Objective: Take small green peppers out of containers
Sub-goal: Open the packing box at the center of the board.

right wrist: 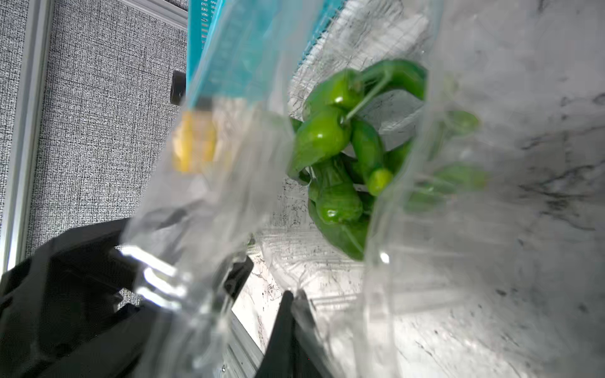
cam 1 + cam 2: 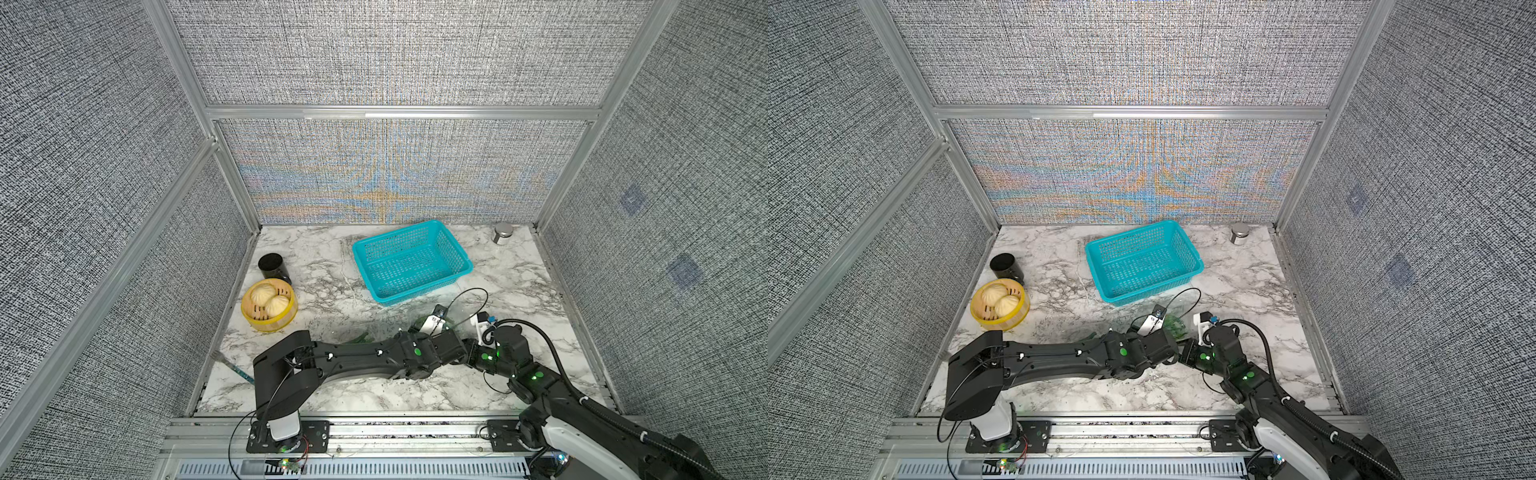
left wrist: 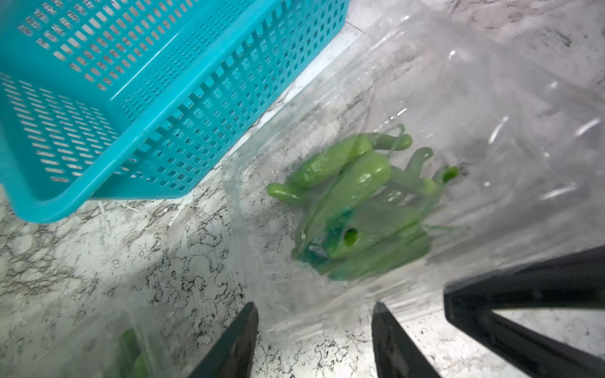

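A clear container (image 3: 425, 98) lies on the marble just in front of the teal basket, with several small green peppers (image 3: 353, 196) piled inside. My left gripper (image 3: 316, 314) is open, and the container's near rim lies between its fingertips. My right gripper (image 1: 291, 296) is shut on that container's thin plastic edge, with the peppers (image 1: 337, 157) just beyond it. A second clear container (image 3: 98, 333) holding peppers (image 3: 129, 347) sits to the left, mostly under my left arm; its peppers (image 2: 359, 338) peek out in a top view. Both wrists hide the grippers in both top views.
The teal perforated basket (image 2: 415, 293) stands empty behind the containers. A yellow steamer (image 2: 266, 324) with buns and a black cup (image 2: 272, 266) are at the left edge. A metal tin (image 2: 502, 233) sits at the back right corner. Walls enclose three sides.
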Controlling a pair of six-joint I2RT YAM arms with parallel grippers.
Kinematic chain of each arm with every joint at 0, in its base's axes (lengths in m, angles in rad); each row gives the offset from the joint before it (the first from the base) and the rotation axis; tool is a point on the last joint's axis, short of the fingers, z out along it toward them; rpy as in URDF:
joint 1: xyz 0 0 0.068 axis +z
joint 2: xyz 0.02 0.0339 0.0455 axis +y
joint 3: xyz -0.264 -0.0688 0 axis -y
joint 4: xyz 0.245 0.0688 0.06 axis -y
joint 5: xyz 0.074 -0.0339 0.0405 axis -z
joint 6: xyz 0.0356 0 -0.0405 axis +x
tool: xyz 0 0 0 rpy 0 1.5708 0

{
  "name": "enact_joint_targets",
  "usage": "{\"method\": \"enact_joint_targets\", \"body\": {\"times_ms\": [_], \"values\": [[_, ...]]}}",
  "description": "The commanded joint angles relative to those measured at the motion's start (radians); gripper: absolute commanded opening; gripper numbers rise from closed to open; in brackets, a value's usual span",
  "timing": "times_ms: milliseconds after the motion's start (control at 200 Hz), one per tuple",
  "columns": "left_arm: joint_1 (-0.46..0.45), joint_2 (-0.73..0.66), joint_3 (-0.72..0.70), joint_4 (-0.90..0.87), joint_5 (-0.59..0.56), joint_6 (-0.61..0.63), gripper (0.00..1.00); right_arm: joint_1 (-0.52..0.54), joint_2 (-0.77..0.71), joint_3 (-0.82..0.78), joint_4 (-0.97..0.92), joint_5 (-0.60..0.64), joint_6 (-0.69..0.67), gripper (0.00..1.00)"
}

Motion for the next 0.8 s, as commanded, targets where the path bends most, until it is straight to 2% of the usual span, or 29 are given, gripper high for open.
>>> {"method": "enact_joint_targets", "body": {"times_ms": [0,115,270,520,791], "values": [[0.002,0.019,0.007,0.054,0.042,0.029,0.58,0.003,0.009,0.001,-0.020,-0.027,-0.028,0.00],[0.003,0.036,0.012,0.060,0.049,0.037,0.62,0.003,0.013,0.000,-0.012,-0.025,-0.029,0.00],[0.008,0.041,0.029,0.017,-0.026,0.054,0.64,0.002,0.014,-0.001,-0.016,-0.033,-0.032,0.00],[0.013,0.029,0.077,-0.043,-0.164,0.123,0.36,0.003,-0.011,-0.032,-0.039,-0.034,-0.035,0.00],[0.015,0.046,0.118,-0.058,-0.224,0.197,0.33,0.002,-0.042,-0.050,-0.083,-0.030,-0.045,0.00]]}}
